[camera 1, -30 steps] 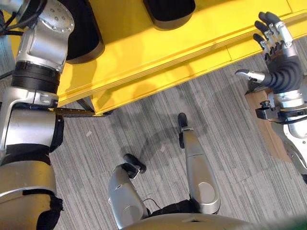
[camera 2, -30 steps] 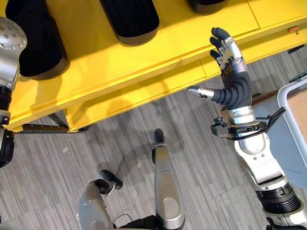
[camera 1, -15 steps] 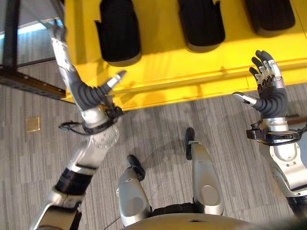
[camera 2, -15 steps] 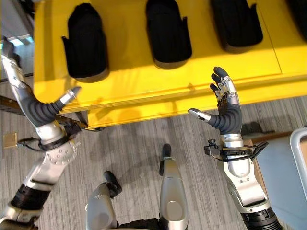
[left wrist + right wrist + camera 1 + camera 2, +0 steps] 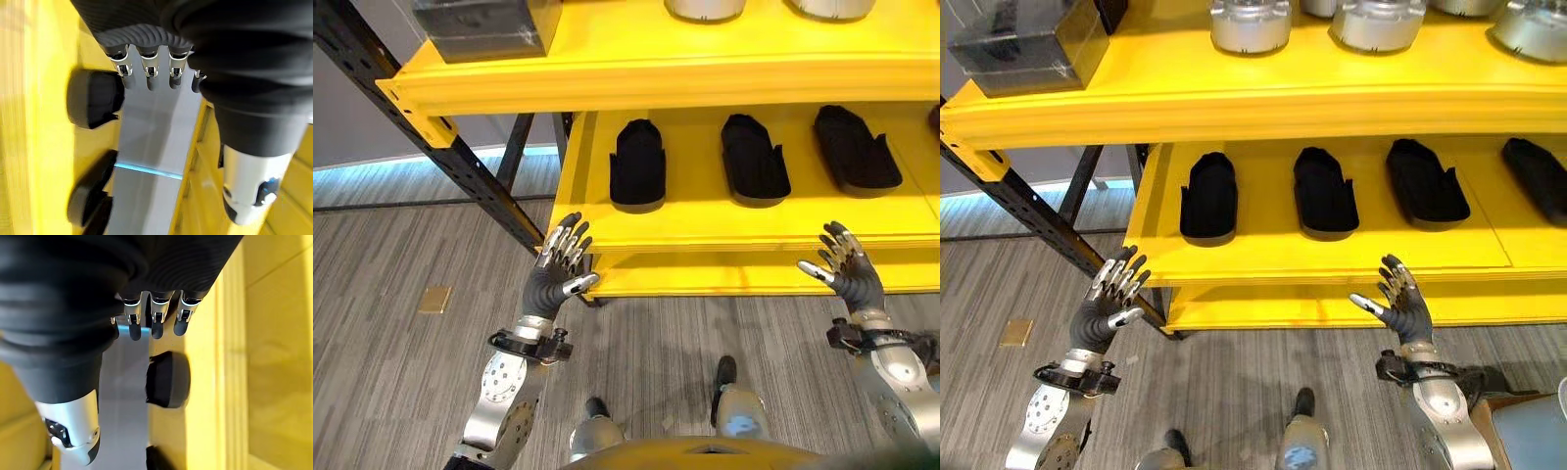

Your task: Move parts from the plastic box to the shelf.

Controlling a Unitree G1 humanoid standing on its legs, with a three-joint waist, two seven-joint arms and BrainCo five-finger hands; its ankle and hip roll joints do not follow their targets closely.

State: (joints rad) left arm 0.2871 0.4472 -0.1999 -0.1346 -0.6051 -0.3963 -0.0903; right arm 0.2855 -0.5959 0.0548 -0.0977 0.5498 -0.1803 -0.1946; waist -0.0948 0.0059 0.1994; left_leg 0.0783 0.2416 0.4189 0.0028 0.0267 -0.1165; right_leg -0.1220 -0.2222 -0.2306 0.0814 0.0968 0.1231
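Note:
A yellow shelf [image 5: 744, 230] stands before me. On its lower board lie several black moulded parts [image 5: 1208, 196], side by side. My left hand [image 5: 558, 276] is raised in front of the board's front left corner, fingers straight, nothing in it. My right hand [image 5: 847, 272] is raised before the front edge further right, also open and empty. The left wrist view looks past straight fingers [image 5: 149, 73] at a black part [image 5: 93, 98]. The right wrist view shows its fingers [image 5: 156, 316] above another black part [image 5: 168, 379].
The upper board [image 5: 1234, 103] carries silver round parts [image 5: 1250, 24] and a dark box [image 5: 1023, 44] at its left end. A black steel upright [image 5: 460, 162] slants down at the left. A grey-blue box corner [image 5: 1528, 436] shows at the lower right, over grey floor [image 5: 391, 352].
The whole picture has shifted downward, so the upper board now shows. Both hands sit lower and smaller in view, fingers toward the shelf, still empty.

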